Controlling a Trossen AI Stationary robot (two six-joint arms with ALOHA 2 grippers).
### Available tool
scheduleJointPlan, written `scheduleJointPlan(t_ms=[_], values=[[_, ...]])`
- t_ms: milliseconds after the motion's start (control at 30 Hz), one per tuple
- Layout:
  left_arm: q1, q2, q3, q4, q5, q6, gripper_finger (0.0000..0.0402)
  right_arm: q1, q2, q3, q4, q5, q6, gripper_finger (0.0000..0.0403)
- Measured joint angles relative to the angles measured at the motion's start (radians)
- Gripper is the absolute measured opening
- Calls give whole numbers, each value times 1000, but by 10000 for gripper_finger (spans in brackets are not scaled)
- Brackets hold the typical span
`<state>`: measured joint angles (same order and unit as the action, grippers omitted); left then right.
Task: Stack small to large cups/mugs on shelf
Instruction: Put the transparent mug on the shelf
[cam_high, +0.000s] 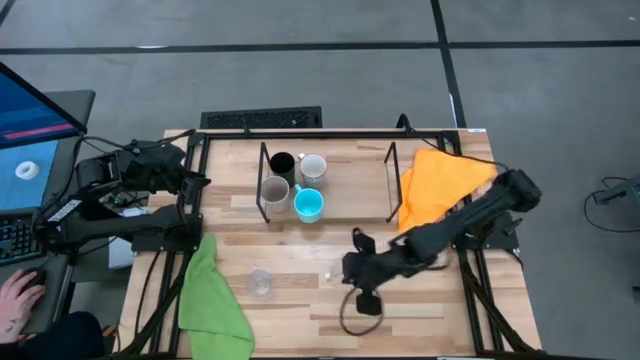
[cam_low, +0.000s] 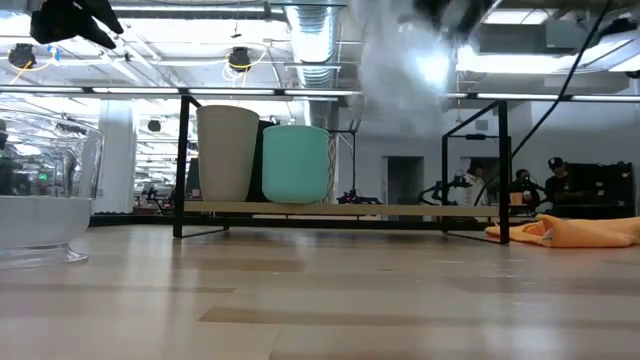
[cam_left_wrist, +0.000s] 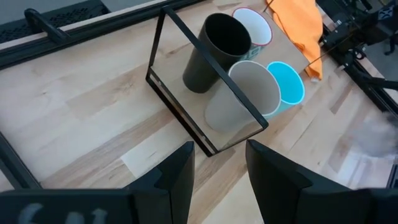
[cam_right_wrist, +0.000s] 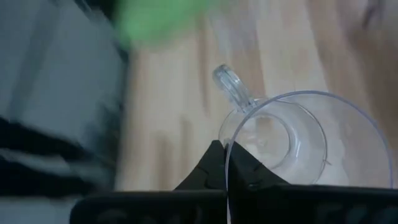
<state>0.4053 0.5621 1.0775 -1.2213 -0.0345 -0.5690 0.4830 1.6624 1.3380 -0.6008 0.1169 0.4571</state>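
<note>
Because the clear glass cup (cam_right_wrist: 298, 143) is thin-walled and smooth, it will handle as a light, stiff, slippery and breakable thing, so I judge a gentle pinch on the rim wall suits it best, with the small handle (cam_right_wrist: 231, 84) left free. In the right wrist view the right hand (cam_right_wrist: 227, 165) is clenched on that rim, one finger inside the wall and one outside, on the side near the handle. In the high view this hand (cam_high: 362, 272) sits toward 5 o'clock of the counter (cam_high: 300, 300), and the cup it holds is too faint there to make out.

A second clear glass cup (cam_high: 260, 283) stands alone toward 7 o'clock, near a green cloth (cam_high: 210, 300). On the shelf (cam_high: 350, 195) at 12 o'clock four mugs are clustered, touching or nearly so: black mug (cam_high: 282, 164), white mug (cam_high: 313, 167), grey-beige mug (cam_high: 275, 190) and light blue mug (cam_high: 308, 204). An orange cloth (cam_high: 440, 180) lies just beside the shelf at 2 o'clock.

The left hand (cam_left_wrist: 217, 171) waits at 10 o'clock, fingers released, facing the shelf end.
</note>
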Motion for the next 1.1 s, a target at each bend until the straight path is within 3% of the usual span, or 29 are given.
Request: scheduleJointPlan(t_ms=[200,367,567,667,733,800,900,1100], values=[[0,0,0,0,0,8,135,121,-199,28,344,175,-65,8],[0,0,0,0,1,10,135,263,-286,28,799,244,-442,5],[0,0,0,0,1,11,135,413,-304,27,1127,131,-825,4],[0,0,0,0,-2,11,135,465,-299,26,1202,-4,-965,3],[0,0,0,0,-5,11,135,481,-301,26,1220,-87,-1008,5],[0,0,0,0,-5,11,135,492,-301,26,1214,-91,-1008,6],[0,0,0,0,-5,11,135,507,-303,26,1181,-7,-1000,6],[0,0,0,0,-6,7,135,499,-303,26,1073,360,-949,4]])
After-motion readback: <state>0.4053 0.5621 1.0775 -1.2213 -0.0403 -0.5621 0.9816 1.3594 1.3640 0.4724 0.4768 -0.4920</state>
